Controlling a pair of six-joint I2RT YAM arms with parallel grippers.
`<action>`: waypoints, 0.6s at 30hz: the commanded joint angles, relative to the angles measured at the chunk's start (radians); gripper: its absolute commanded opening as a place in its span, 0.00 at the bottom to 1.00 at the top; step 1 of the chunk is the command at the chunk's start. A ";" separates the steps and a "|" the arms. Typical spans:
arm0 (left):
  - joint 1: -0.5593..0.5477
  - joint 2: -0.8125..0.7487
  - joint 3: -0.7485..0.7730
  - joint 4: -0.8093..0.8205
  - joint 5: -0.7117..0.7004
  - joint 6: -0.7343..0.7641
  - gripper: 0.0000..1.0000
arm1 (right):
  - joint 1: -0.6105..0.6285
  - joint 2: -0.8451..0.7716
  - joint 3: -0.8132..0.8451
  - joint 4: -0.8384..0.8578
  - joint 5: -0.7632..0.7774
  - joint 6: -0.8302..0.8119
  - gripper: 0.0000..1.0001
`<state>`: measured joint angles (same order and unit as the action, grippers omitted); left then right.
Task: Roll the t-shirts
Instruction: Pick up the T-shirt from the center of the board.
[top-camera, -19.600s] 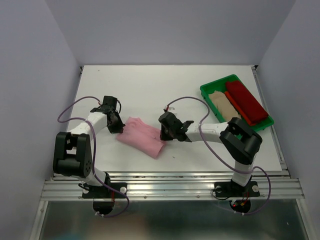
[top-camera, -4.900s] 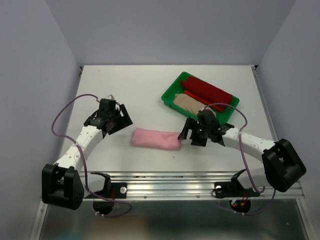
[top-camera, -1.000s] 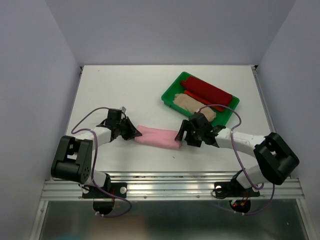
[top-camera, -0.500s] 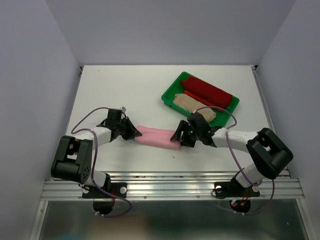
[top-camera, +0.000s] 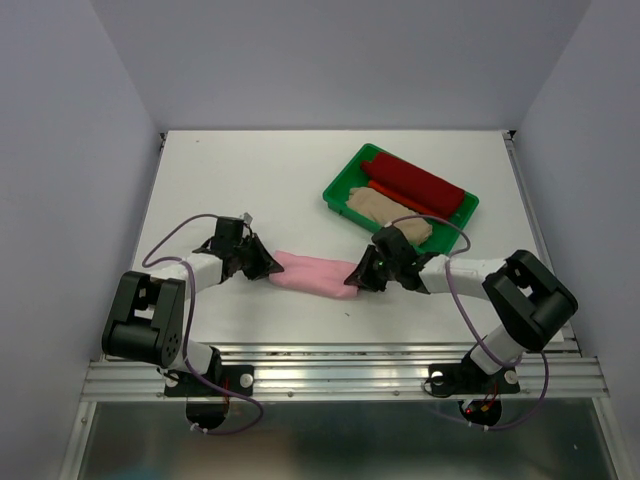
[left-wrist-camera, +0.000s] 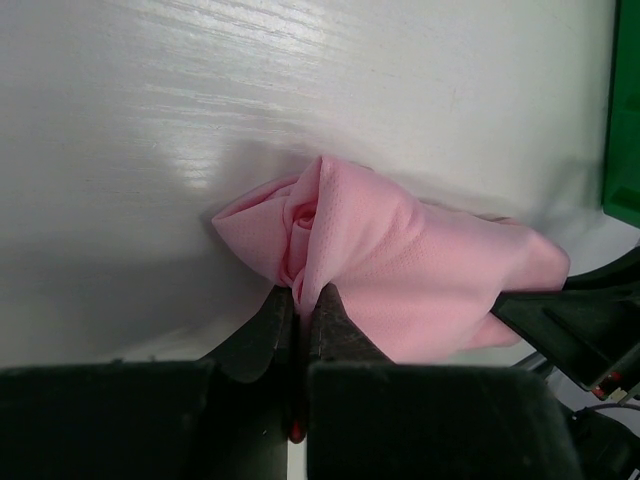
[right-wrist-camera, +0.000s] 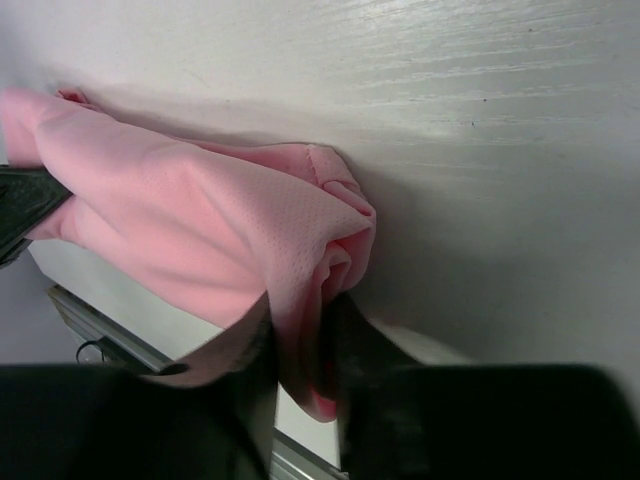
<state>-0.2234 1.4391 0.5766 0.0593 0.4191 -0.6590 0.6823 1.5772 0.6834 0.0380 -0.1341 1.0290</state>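
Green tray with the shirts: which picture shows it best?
The top external view: the whole green tray shows, holding a dark red shirt and a beige shirt. The left wrist view catches only a sliver of the green tray at its right edge; the right wrist view shows none of it.

Robot lab test booth, definitely not someone's living room

It's a white table (top-camera: 270, 170) boxed in by plain pale walls (top-camera: 340, 60) at the back and both sides, like a little recording cell. Two small arms, the left arm (top-camera: 195, 268) and the right arm (top-camera: 470, 272), sit on an aluminium rail (top-camera: 340, 378) along the table's near edge, with purple cables (top-camera: 183, 226) looping off them. The stuff on the table looks like props: a pink shirt (top-camera: 312, 272) near the middle of it and a green tray (top-camera: 343, 172) toward its far right side.
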 joint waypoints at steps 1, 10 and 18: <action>-0.007 0.006 0.026 -0.047 -0.029 0.035 0.00 | 0.006 0.021 -0.024 -0.049 0.065 0.002 0.14; -0.033 -0.005 0.135 -0.114 -0.048 0.056 0.00 | 0.006 -0.085 0.007 -0.098 0.158 -0.056 0.01; -0.039 -0.009 0.264 -0.162 -0.022 0.055 0.00 | 0.006 -0.154 0.048 -0.151 0.188 -0.079 0.01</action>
<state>-0.2687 1.4399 0.7650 -0.0811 0.4080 -0.6296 0.6842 1.4586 0.6903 -0.0502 -0.0147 0.9844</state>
